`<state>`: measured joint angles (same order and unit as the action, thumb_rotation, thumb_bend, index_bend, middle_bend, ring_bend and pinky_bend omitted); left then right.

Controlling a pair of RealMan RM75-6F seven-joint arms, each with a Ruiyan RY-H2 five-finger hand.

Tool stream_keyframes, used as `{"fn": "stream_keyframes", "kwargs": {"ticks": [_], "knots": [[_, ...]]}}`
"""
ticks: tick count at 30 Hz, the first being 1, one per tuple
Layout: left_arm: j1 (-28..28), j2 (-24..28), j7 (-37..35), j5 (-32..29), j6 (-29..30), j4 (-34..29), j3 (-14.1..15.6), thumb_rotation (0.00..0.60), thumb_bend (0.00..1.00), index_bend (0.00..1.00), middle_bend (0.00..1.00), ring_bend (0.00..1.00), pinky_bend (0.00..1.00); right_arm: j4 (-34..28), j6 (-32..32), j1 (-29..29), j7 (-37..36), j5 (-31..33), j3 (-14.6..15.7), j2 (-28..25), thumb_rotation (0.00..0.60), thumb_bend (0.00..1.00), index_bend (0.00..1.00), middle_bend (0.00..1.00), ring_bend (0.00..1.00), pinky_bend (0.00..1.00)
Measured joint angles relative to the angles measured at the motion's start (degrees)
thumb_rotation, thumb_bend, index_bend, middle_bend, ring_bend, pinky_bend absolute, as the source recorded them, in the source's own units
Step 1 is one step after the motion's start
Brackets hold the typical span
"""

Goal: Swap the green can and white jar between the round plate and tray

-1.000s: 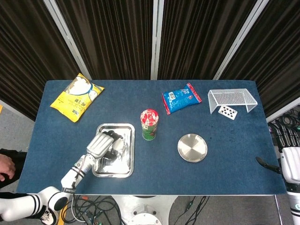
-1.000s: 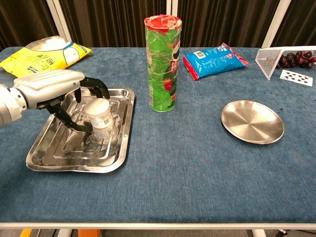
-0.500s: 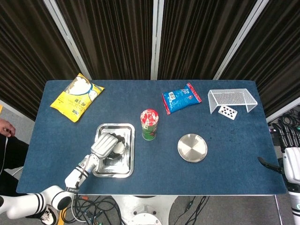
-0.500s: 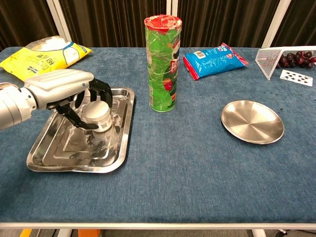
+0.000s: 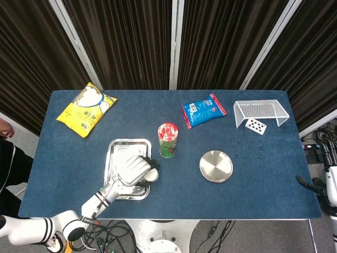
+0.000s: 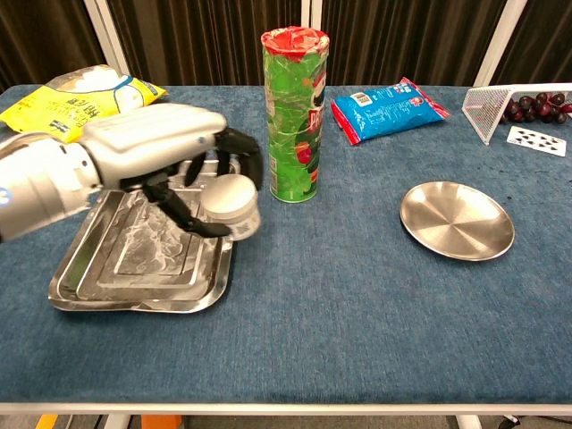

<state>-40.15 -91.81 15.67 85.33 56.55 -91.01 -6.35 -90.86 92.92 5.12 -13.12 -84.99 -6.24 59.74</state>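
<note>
1. Two views cover the moment; from the head view, the left hand (image 5: 138,167) grips the white jar (image 5: 151,174) over the right edge of the tray (image 5: 117,153), its fingers wrapped round the jar. The green can (image 5: 168,140) stands on the blue table (image 5: 253,174) between the tray and the round plate (image 5: 216,166), just beyond the jar's likely path. The plate is bare, so the jar can go there directly. To do this carry well, the hand should pass nearer the table's front edge than the can, since the can is tall and looks easy to tip.

2. Only a little of the right hand (image 5: 316,185) shows in the head view, at the table's near right corner, and I cannot tell whether its fingers are apart or together. It is well apart from the plate and need not move for this step.

3. From the chest view, the left hand (image 6: 179,152) holds the white jar (image 6: 231,206) tilted, lid toward the camera, lifted clear of the tray (image 6: 116,286). The green can (image 6: 294,116) is just beside the fingertips (image 6: 250,161). Good practice, as I judge it: keep the jar lifted while crossing, level it before lowering, centre it over the round plate (image 6: 458,221), and loosen the grasp only once the base sits flat.
</note>
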Motion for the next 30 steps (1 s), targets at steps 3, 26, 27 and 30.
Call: {"fn": "stream_keyframes", "kwargs": {"ticks": [3,26,27,30], "knots": [[-1.7,-2.1,0.8,0.2,-1.1,0.4,-0.5,0.600,0.26,0.45,0.46,0.47,0.61,0.8,0.5,-0.6,-0.9,0.6,-0.4,0.0,0.600,0.03,0.00,0.00,0.00,0.07],[-11.5,-16.9,0.9,1.5,-5.6,18.2,-1.8,0.600,0.21,0.37,0.39,0.43,0.59,5.4,1.3,-3.3,-7.7,2.0,-2.2,0.8,0.600,0.04,0.00,0.00,0.00,0.07],[-11.5,-16.9,0.4,1.7,-5.5,18.3,-1.6,0.600,0.20,0.35,0.38,0.42,0.59,5.6,1.3,-3.3,-7.8,2.0,-2.3,1.0,0.600,0.04,0.00,0.00,0.00,0.07],[-11.6,-16.8,-1.0,2.6,-4.6,18.7,-0.9,0.600,0.18,0.31,0.35,0.38,0.57,5.7,1.2,-3.3,-7.9,1.9,-2.4,1.1,0.600,0.04,0.00,0.00,0.00,0.07]]}}
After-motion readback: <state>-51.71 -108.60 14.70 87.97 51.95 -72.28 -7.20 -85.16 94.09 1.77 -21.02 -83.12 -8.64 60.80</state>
